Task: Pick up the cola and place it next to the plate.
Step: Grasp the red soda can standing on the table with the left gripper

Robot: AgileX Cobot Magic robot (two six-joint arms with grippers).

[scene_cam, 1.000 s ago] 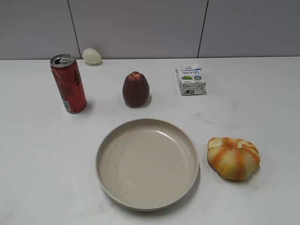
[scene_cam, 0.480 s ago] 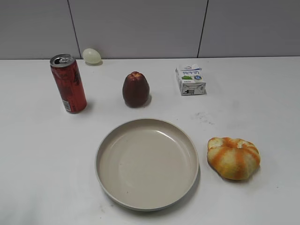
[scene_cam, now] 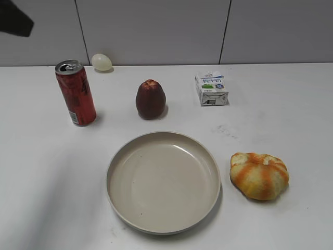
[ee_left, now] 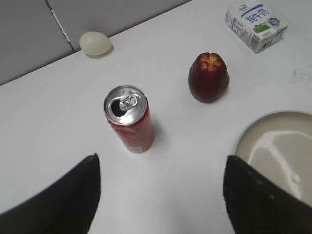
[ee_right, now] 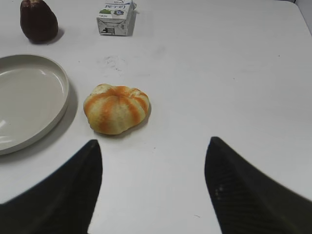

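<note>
The cola is a tall red can with a silver top, upright at the table's left; it also shows in the left wrist view. The plate, large, round and beige, lies empty at the front middle; its edge shows in the left wrist view and in the right wrist view. My left gripper is open and empty, high above the table, with the cola ahead of it. A dark part of the left arm shows at the top left. My right gripper is open and empty over bare table.
A dark red fruit stands behind the plate. A small milk carton lies at the back right. A pale egg-like object sits by the wall. An orange striped pumpkin-like object lies right of the plate.
A dark part of the left arm has come into the exterior view at the top left corner. The objects on the table have not moved.
</note>
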